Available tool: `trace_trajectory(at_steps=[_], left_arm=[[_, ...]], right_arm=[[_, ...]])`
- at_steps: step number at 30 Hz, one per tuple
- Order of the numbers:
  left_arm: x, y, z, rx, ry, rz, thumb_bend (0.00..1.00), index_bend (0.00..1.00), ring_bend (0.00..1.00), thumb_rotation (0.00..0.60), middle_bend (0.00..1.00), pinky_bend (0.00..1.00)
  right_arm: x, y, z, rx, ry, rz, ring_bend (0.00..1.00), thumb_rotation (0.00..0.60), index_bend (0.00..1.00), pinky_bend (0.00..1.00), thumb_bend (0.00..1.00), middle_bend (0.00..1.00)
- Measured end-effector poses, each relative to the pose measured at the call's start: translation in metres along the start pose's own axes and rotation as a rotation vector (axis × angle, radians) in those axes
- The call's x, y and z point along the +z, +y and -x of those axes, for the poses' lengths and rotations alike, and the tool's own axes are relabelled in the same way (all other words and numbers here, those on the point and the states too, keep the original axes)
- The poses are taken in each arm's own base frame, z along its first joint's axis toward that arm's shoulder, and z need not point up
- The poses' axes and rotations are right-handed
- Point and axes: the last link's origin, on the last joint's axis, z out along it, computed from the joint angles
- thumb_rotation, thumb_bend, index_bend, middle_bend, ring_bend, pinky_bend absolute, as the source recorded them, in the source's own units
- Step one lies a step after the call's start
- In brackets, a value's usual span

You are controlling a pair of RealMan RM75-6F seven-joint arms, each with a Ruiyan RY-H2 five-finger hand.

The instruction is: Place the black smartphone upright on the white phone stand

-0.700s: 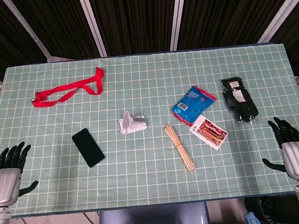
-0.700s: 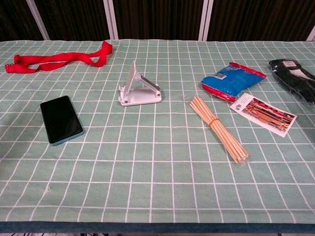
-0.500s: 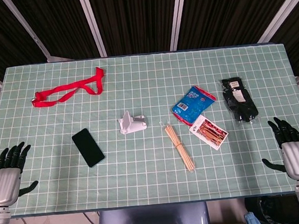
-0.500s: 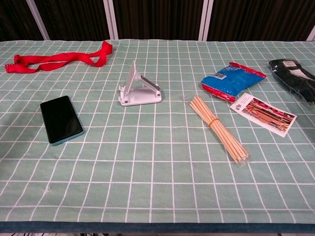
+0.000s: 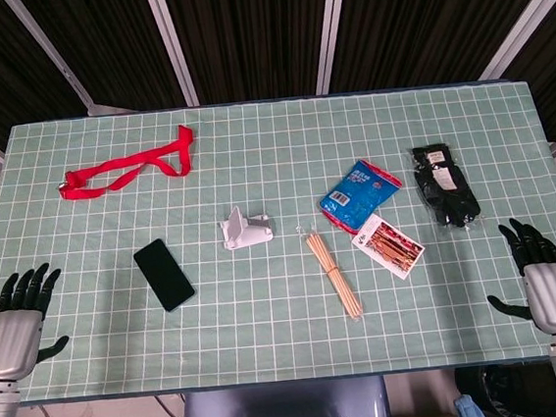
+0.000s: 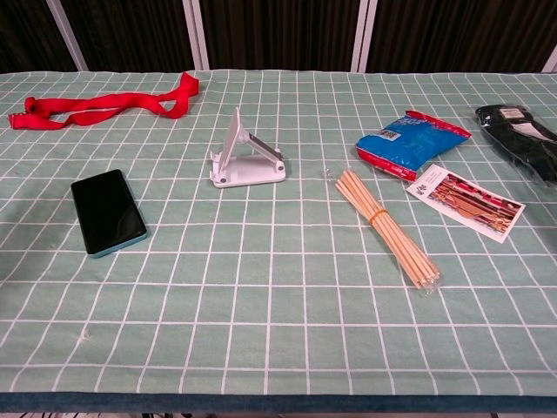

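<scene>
The black smartphone (image 5: 163, 274) (image 6: 108, 212) lies flat, screen up, on the green checked cloth, left of centre. The white phone stand (image 5: 245, 229) (image 6: 244, 158) stands a short way to its right, with nothing on it. My left hand (image 5: 15, 322) hangs at the table's near left corner, fingers spread and holding nothing, well left of the phone. My right hand (image 5: 544, 276) is at the near right corner, also with fingers apart and nothing in it. Neither hand shows in the chest view.
A red ribbon (image 5: 126, 168) lies at the back left. Right of the stand are a bundle of wooden sticks (image 5: 333, 273), a blue snack bag (image 5: 357, 193), a small printed packet (image 5: 389, 245) and a black packet (image 5: 444, 185).
My left hand has shifted very slightly away from the near edge. Nothing on the table has moved.
</scene>
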Motion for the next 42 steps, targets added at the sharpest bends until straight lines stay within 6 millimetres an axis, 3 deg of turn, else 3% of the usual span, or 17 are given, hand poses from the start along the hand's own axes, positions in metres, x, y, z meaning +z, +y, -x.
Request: trace_trajectory(at_steps=[10,16,22,28,42], left_arm=[[0.033,0.017,-0.004,0.115,-0.043,0.127,0.04,0.00,0.00,0.600,0.00,0.00],[0.077,0.040,-0.013,0.218,-0.116,0.236,0.04,0.00,0.00,0.600,0.00,0.00],[0.108,0.057,-0.021,0.296,-0.141,0.307,0.04,0.04,0.00,0.600,0.05,0.00],[0.125,0.073,-0.021,0.349,-0.176,0.378,0.04,0.16,0.00,0.600,0.11,0.00],[0.152,0.099,0.000,0.481,-0.318,0.483,0.04,0.18,0.00,0.600,0.15,0.00]], right_arm=[[0.005,0.000,0.002,0.038,-0.022,0.015,0.00,0.600,0.00,0.15,0.10,0.00],[0.007,0.001,0.001,0.060,-0.025,0.035,0.00,0.600,0.00,0.15,0.10,0.00],[0.007,0.001,0.001,0.066,-0.031,0.042,0.00,0.600,0.00,0.15,0.10,0.00],[0.008,0.002,0.001,0.080,-0.032,0.049,0.00,0.600,0.00,0.15,0.10,0.00],[0.009,0.004,0.000,0.103,-0.041,0.063,0.00,0.600,0.00,0.15,0.10,0.00]])
